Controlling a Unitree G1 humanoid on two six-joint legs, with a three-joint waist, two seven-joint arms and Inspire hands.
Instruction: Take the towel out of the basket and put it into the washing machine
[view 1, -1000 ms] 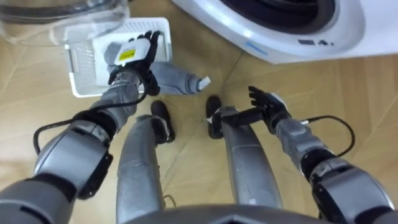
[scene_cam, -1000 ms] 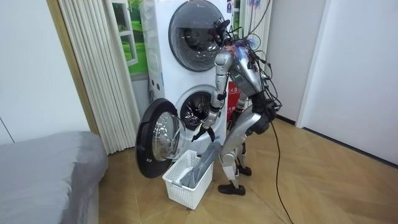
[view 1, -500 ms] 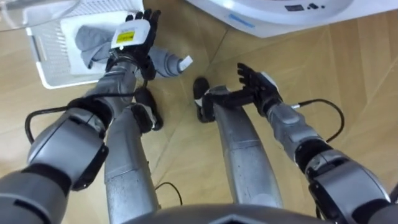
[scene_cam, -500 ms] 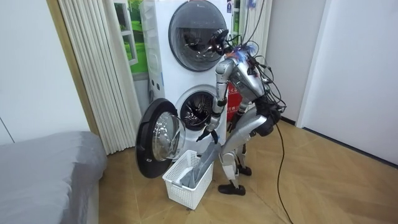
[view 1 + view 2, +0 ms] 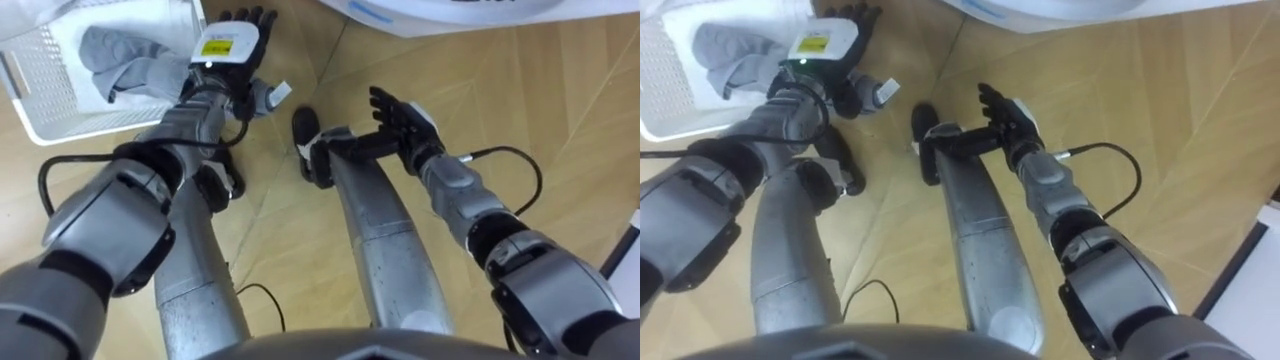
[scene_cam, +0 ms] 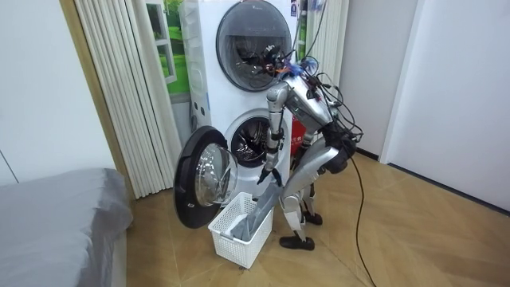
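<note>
Towel (image 5: 115,55) drapes over white basket (image 5: 60,122) on wooden floor (image 5: 560,130)

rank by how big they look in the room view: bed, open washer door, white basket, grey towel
1. bed, nearest the camera and cut off by the frame
2. open washer door
3. white basket, close behind the door
4. grey towel, hanging out of the basket

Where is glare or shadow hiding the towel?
Left eye view: grey towel in the white laundry basket evenly lit, no glare, partly covered by the left hand. Room view: bright reflections on the washing machine's open door glass, none on the towel.
</note>
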